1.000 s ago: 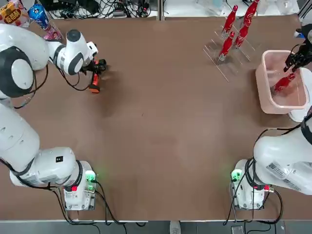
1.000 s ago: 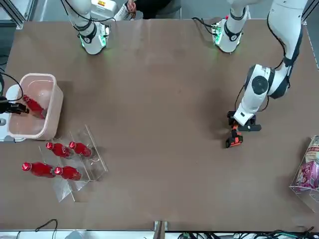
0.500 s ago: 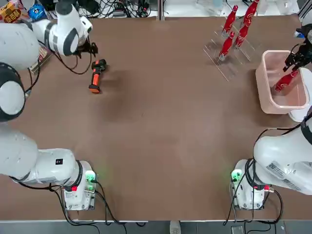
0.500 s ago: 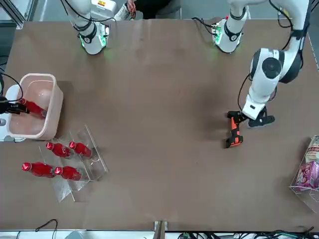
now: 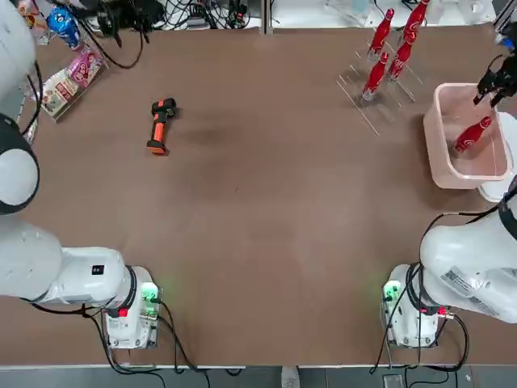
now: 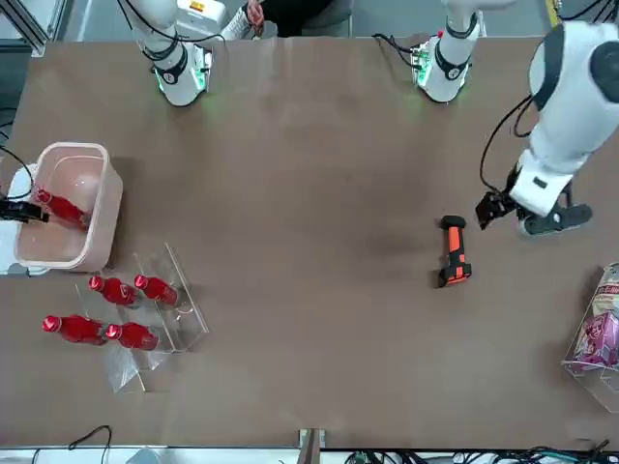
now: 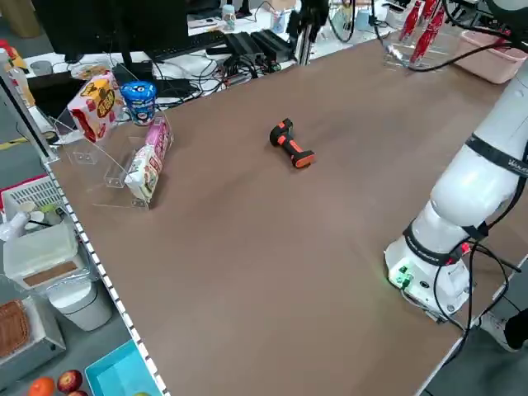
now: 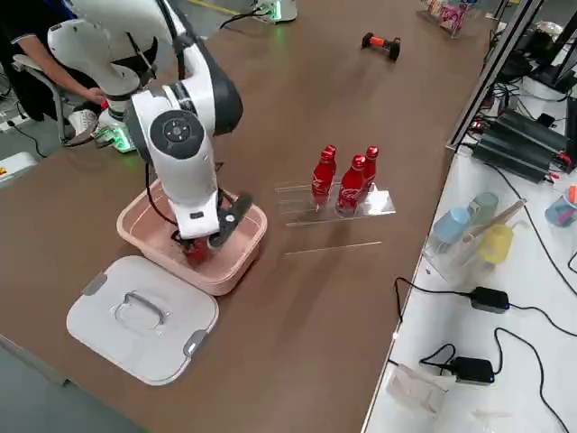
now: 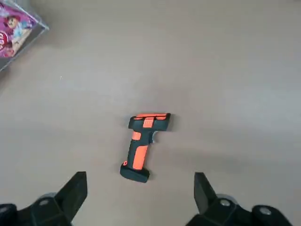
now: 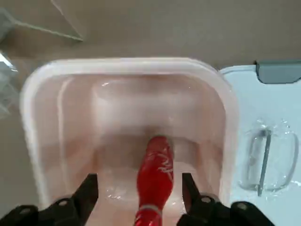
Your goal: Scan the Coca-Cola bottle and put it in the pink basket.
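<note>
A red Coca-Cola bottle lies tilted inside the pink basket at the table's right edge. Just above the basket hangs my right gripper, open. Its fingers stand on either side of the bottle and clear of it. My left gripper is open and holds nothing. It hovers high near the table's far left, beyond the scanner.
The orange and black scanner lies on the table at the left. A clear rack with several more red bottles stands beside the basket. The basket's white lid lies at the right edge. Snack packets lean in the far left corner.
My left gripper has drawn up and away from the scanner towards the far left corner. My right gripper's fingers have spread off the bottle, which now rests in the basket.
</note>
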